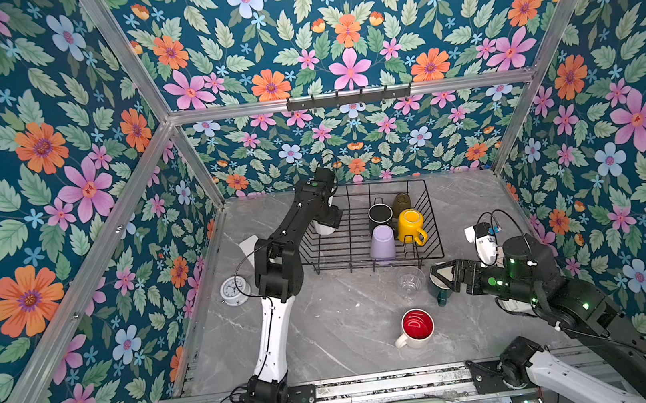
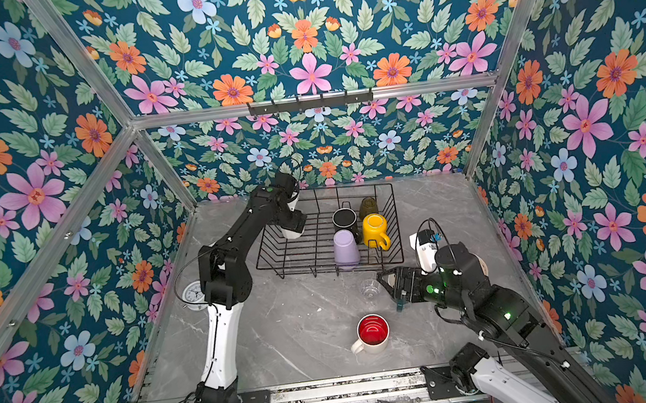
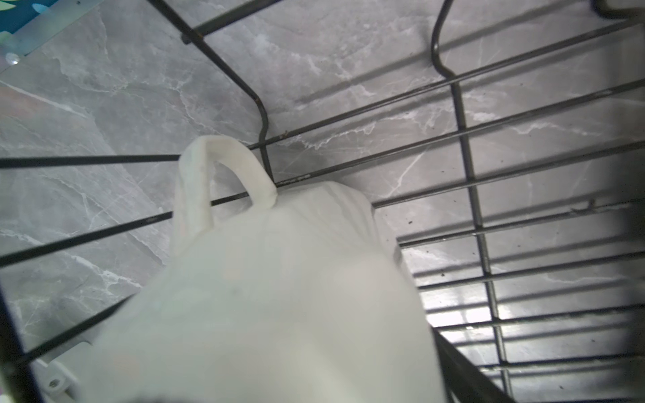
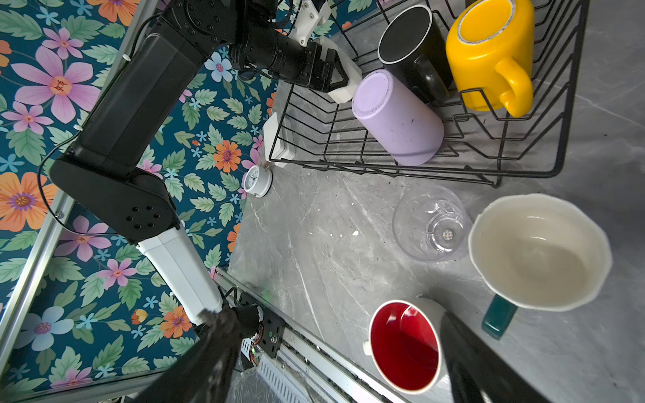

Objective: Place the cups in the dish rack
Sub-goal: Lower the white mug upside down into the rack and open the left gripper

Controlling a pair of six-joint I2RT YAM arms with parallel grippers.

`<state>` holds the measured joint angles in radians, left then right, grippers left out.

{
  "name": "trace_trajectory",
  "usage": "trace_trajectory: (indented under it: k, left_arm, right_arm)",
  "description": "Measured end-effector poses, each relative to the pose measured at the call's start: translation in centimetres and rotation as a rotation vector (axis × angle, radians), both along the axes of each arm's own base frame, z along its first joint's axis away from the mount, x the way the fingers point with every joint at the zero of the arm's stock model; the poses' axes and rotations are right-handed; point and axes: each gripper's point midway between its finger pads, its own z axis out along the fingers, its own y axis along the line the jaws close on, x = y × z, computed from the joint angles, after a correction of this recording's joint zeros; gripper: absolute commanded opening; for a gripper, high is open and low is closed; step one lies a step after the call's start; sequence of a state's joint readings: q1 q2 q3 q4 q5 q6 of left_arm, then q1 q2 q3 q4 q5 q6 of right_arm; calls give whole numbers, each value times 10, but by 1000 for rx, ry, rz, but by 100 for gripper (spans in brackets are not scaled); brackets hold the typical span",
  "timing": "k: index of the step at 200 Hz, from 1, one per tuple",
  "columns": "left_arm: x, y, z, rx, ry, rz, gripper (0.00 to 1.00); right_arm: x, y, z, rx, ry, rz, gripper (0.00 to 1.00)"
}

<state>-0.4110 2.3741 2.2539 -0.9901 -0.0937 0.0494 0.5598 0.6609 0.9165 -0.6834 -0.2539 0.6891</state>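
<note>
Nearest, well in front of the rack (image 1: pixel 343 242), a white mug (image 1: pixel 417 327) with a red inside stands mouth up on the grey desk (image 1: pixel 328 327). Closer to the rack, off its front right corner, a green mug (image 4: pixel 537 251) with a pale inside also stands mouth up. The right arm's fingers (image 4: pixel 209 349) hang over it, spread wide with nothing between them and touching nothing in the wrist view. Just beside the green mug and just in front of the rack's front edge stands a clear glass (image 1: pixel 410 282). Off the rack's front left corner, apart from it, sits a small white clock (image 1: pixel 235 290). Inside the rack, a purple cup (image 1: pixel 382 245) stands bottom up at the front, right of the middle. A yellow mug (image 1: pixel 410 223) is just beside it on the right, also bottom up. A black mug (image 1: pixel 380 214) stands behind the purple cup, and a brown cup (image 1: pixel 401 201) is in the rack's far right corner. At the rack's left end, the left arm's fingers (image 4: pixel 336 78) reach down around a cream mug (image 3: pixel 265 296) that is inside the rack. Whether they clamp it or stand free of it cannot be told. A flat white box (image 1: pixel 249 245) lies just beside the rack's left side.
</note>
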Motion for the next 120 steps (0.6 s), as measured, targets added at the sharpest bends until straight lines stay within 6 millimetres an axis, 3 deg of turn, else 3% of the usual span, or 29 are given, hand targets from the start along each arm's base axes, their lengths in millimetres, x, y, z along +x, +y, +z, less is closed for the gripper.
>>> trace_trajectory:
  k: [33, 68, 120]
  left_arm:
    - [-1, -3, 7, -28, -5, -5, 99]
    - [-6, -8, 30, -81, -45, -6, 100]
    - [-17, -11, 97, -199, -184, -5, 100]
  right_arm:
    - [2, -4, 2, -16, 0, -21, 88]
    - [7, -17, -6, -115, 47, -81, 85]
    - [11, -48, -36, -328, 137, -178, 80]
